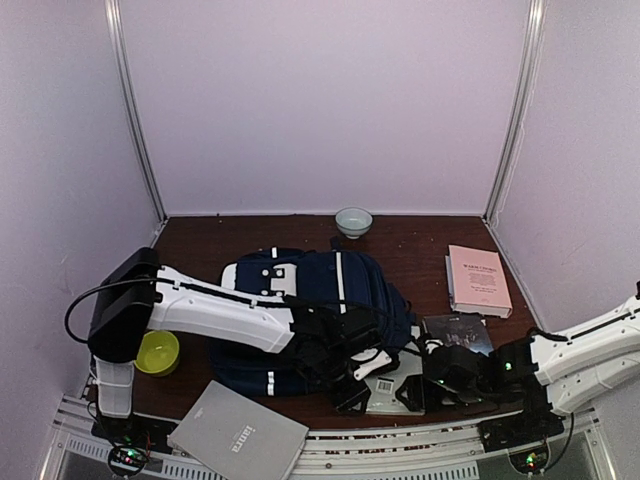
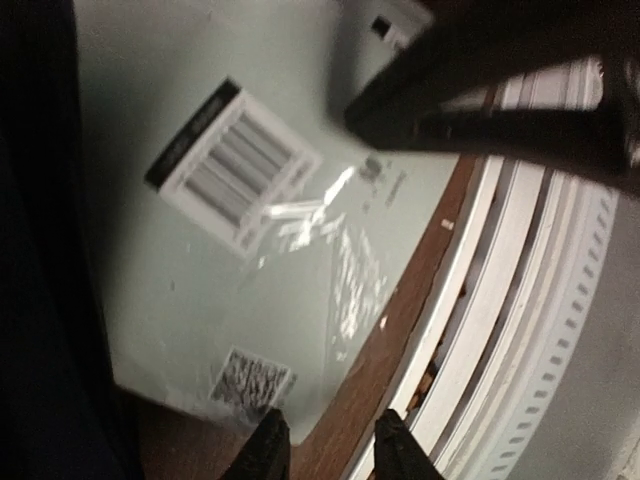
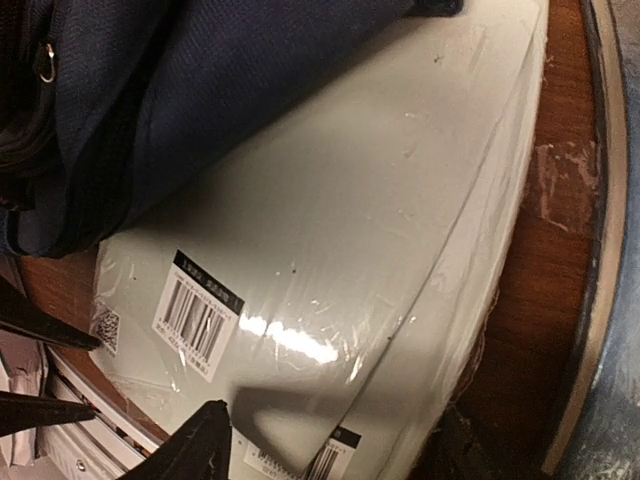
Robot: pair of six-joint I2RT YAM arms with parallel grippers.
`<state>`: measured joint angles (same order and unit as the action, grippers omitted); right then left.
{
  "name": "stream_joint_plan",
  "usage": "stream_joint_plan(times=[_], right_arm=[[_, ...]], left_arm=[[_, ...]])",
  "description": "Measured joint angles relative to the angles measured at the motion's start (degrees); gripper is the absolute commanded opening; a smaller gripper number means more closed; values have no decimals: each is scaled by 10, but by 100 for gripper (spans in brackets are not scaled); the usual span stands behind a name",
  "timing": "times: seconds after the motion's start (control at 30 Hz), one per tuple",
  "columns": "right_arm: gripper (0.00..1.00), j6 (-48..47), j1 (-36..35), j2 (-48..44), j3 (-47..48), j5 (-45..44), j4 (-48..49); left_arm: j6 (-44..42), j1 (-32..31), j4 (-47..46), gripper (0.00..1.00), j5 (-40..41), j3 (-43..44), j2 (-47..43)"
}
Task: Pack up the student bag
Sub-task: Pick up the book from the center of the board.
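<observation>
The student bag (image 1: 330, 300), navy with thin white stripes, lies flat in the middle of the table. Its fabric also shows in the right wrist view (image 3: 200, 90). A pale grey shrink-wrapped book (image 1: 388, 392) with barcode labels lies at the front edge, its far part under the bag. My left gripper (image 1: 352, 392) hovers over the book's near corner (image 2: 250, 260), fingers (image 2: 335, 455) a little apart and empty. My right gripper (image 1: 418, 386) is open, its fingers (image 3: 335, 450) spread wide across the book's (image 3: 340, 250) near end, one over the cover, one beside its edge.
A pink book (image 1: 478, 280) and a dark book (image 1: 458, 330) lie right of the bag. A pale bowl (image 1: 353, 221) stands at the back, a yellow-green bowl (image 1: 157, 352) at the left. A grey notebook (image 1: 238, 435) overhangs the front rail (image 2: 520, 300).
</observation>
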<state>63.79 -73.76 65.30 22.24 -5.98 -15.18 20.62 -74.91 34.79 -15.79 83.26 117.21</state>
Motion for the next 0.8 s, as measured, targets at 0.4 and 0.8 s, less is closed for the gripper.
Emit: stream_joint_plan(times=[0.4,0.8], right_arm=[[72,24,18,-38,-84,10,182],[75,6,55,-80,-93,3,136]], left_arm=[[34,34,-86,32,-104,-3,22],[71,35,-33,36,113,-88,-87]])
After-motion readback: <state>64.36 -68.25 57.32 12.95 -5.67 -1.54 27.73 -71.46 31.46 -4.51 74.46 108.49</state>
